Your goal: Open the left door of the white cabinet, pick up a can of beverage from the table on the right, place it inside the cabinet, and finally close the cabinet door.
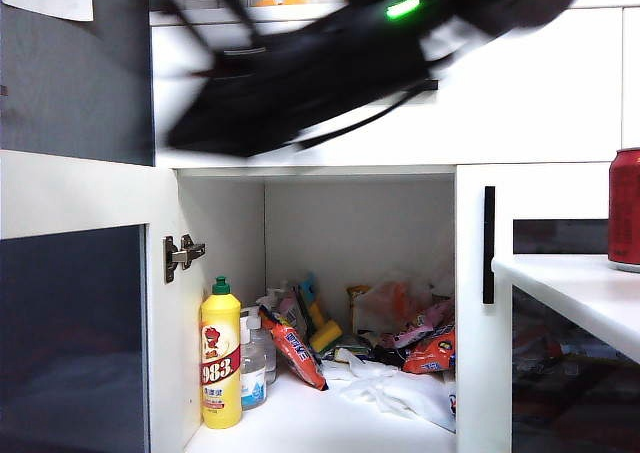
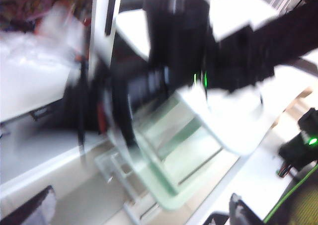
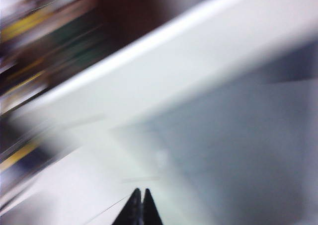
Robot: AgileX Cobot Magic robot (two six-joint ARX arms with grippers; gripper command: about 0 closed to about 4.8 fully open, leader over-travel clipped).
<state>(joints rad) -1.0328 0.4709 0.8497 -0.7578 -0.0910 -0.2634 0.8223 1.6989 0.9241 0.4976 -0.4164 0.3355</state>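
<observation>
Dark glass fills the left door [image 1: 70, 338], nearest us and swung wide open at the left of the exterior view. Behind it we see the white cabinet [image 1: 350, 228] compartment, with a yellow bottle [image 1: 221, 358] at its front and snack packets [image 1: 420, 343] at the back. On the right, the can of beverage [image 1: 625, 208] stands upright on the table [image 1: 575, 288]. A blurred black arm [image 1: 320, 68] crosses the drawer front. The right gripper [image 3: 139, 207] has its fingers pressed together, empty; the left gripper's fingers we cannot make out.
</observation>
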